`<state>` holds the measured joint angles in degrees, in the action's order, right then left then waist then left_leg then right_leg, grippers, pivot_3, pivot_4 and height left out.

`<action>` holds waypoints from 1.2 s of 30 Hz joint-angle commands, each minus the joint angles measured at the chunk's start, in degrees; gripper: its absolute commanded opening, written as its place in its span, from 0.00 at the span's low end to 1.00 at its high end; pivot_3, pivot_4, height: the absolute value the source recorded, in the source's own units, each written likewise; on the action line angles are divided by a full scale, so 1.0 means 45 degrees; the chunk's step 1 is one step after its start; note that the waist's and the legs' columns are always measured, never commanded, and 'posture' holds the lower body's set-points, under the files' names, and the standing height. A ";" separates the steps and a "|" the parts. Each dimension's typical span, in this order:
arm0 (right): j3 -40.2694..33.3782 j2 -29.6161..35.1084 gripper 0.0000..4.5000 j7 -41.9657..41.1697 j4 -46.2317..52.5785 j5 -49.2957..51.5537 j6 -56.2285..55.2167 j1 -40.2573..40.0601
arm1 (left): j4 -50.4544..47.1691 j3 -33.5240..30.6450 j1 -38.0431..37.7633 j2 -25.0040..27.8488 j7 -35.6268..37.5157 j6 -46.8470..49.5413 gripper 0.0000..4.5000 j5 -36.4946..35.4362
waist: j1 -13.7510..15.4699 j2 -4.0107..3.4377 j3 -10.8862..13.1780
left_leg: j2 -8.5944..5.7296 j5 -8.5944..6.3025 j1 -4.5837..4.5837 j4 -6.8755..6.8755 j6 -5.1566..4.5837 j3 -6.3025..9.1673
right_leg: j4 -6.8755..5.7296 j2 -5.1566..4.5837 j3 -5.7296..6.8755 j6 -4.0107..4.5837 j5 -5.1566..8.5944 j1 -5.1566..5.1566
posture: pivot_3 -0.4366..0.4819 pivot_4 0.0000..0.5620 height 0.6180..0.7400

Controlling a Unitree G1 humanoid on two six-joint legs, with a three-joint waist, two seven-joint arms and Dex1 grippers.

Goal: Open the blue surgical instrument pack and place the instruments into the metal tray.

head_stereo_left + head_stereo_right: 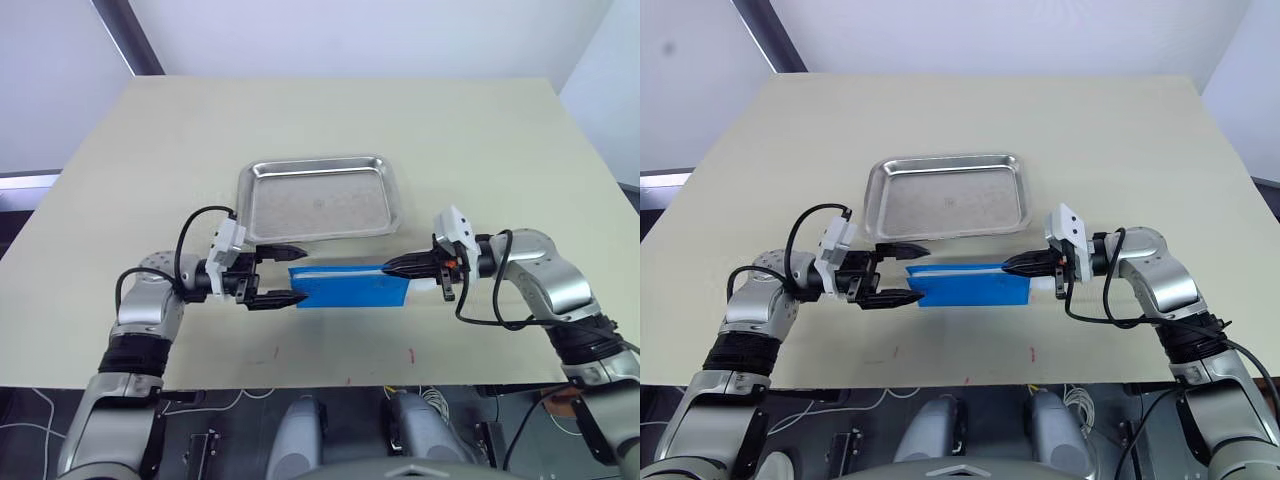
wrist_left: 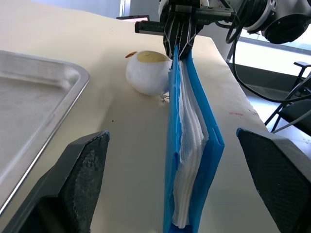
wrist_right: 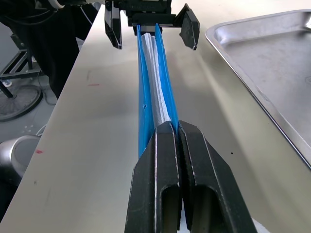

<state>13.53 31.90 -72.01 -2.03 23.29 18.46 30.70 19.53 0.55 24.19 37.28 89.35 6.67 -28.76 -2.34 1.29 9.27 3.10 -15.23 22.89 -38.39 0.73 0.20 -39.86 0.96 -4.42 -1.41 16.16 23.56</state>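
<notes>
Egg toy [image 2: 148,72] behind pinched pack [image 2: 192,145]

**Blue pack on edge beside steel tray**

The blue pack [image 1: 350,287], a flat fabric pouch, stands on its long edge on the beige table, its layered white lining [image 2: 187,160] showing at one open end. Just beyond it lies the shallow, shiny tray [image 1: 318,198], rounded at the corners, nothing inside.

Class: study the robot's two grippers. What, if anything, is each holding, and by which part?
The right gripper pinches the blue pack by its end edge. The left gripper is open around the other end, holding nothing.
</notes>
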 commanded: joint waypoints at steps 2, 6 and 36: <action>-0.0333 -0.0005 0.00 0.0039 0.0398 0.0046 -0.0050 0.0011 | -0.0085 -0.0177 0.0024 -0.0083 0.0596 -0.0038 0.59 -0.0235 | -0.0004 0.0000 0.0000 | 0.0000 0.0000 0.0000 -0.0001 0.0000 0.0001 | 0.0000 0.0000 0.0000 0.0000 0.0000 0.0000 | 0.48 0.27 1.00; -0.0368 0.0008 0.00 0.0084 0.0485 0.0067 0.0013 -0.0065 | -0.0400 -0.0076 -0.0351 -0.0104 0.0621 0.0057 0.20 -0.0223 | -0.0004 0.0000 0.0000 | 0.0000 0.0000 0.0000 0.0000 0.0000 0.0002 | 0.0000 0.0001 0.0000 0.0000 0.0000 0.0000 | 0.48 0.27 1.00; -0.2633 0.1297 0.97 0.1278 -0.1058 -0.0256 0.0028 -0.1285 | -0.0545 0.0235 -0.0570 -0.0306 0.0655 -0.0175 0.00 -0.0066 | 0.0043 -0.0001 0.0000 | -0.0013 0.0000 0.0007 0.0000 0.0000 0.0000 | 0.0005 -0.0011 -0.0001 -0.0002 0.0000 -0.0003 | 0.48 0.27 1.00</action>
<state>1.50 37.15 -66.72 -6.21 23.80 20.64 25.14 18.06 0.60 22.02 35.87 89.52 6.80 -29.78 -2.15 1.28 9.26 3.04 -15.23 22.91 -38.39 0.73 0.19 -39.84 0.91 -4.43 -1.42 16.16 23.55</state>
